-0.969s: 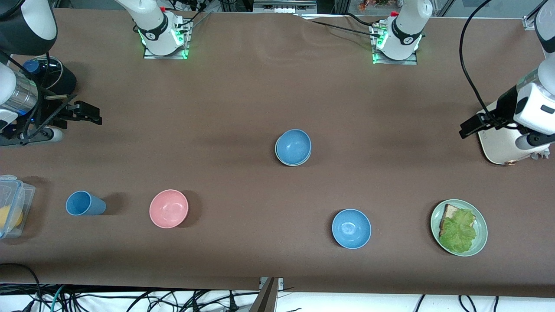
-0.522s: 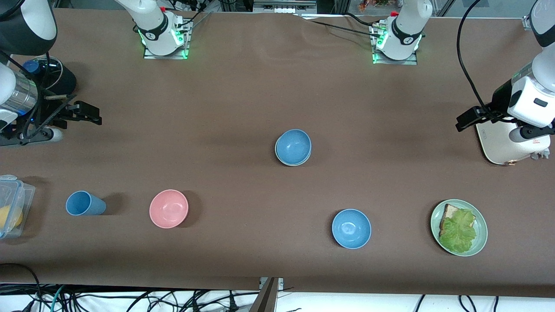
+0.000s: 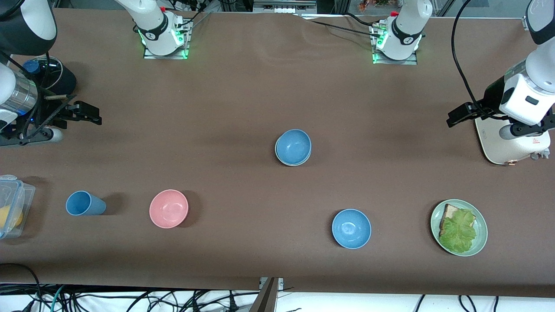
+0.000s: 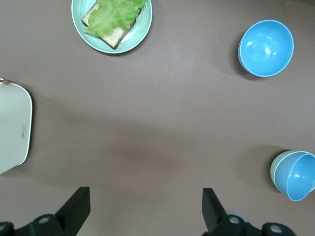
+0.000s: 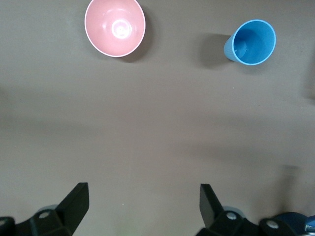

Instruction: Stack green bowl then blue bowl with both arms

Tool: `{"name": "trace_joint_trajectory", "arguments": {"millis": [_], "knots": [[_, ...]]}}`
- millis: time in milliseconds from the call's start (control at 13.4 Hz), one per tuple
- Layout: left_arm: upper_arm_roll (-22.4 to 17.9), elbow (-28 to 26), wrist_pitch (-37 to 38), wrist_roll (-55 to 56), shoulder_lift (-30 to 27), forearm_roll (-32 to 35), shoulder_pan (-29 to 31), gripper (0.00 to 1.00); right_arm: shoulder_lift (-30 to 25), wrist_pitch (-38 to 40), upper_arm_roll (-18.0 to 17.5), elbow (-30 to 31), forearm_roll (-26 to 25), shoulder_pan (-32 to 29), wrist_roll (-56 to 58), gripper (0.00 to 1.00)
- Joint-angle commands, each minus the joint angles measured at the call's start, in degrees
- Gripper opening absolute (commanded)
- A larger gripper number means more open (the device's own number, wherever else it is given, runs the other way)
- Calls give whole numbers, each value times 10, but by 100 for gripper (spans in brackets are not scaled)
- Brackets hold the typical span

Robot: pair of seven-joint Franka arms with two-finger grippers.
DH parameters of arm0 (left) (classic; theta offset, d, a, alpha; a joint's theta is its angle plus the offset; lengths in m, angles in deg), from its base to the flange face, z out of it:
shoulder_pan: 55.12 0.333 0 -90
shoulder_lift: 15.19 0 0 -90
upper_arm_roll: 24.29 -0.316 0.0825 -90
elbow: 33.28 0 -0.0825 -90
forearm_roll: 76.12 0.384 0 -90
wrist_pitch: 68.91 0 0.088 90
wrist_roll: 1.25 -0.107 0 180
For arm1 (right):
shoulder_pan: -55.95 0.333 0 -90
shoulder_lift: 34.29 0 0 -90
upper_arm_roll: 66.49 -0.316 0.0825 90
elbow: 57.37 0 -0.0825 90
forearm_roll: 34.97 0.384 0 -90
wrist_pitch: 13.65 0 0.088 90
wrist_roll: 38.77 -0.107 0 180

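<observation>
blue bowl (image 3: 293,146) nested in green bowl (image 4: 273,168) | left gripper (image 4: 144,211), right gripper (image 5: 142,209) fingers apart

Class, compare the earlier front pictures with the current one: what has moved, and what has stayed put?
Only the left gripper moved: open and empty, it drifted away from the front camera and toward the table's middle, above the white appliance. The right gripper waits open, unmoved. The dusty blue bowl stays nested in the mint-green bowl; the remaining dishes are unchanged.

Brown matte table covering (image 3: 243,95), evenly lit from above; tangled black cables (image 3: 130,299) on white floor along the near edge.
</observation>
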Motion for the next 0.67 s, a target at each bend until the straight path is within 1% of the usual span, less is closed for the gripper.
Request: {"name": "trace_joint_trajectory", "arguments": {"millis": [0,373,596], "knots": [[7,-3,8,-8,-11,6,7,100,-1,6,-3,-1,-4,-7,11,99],[5,-1,-4,-12,-9,5,7,100,-1,7,-3,-1,-4,-9,12,99],[-2,12,-4,-7,-4,-3,12,100,-1,7,-3,-1,-4,-9,12,99]]}}
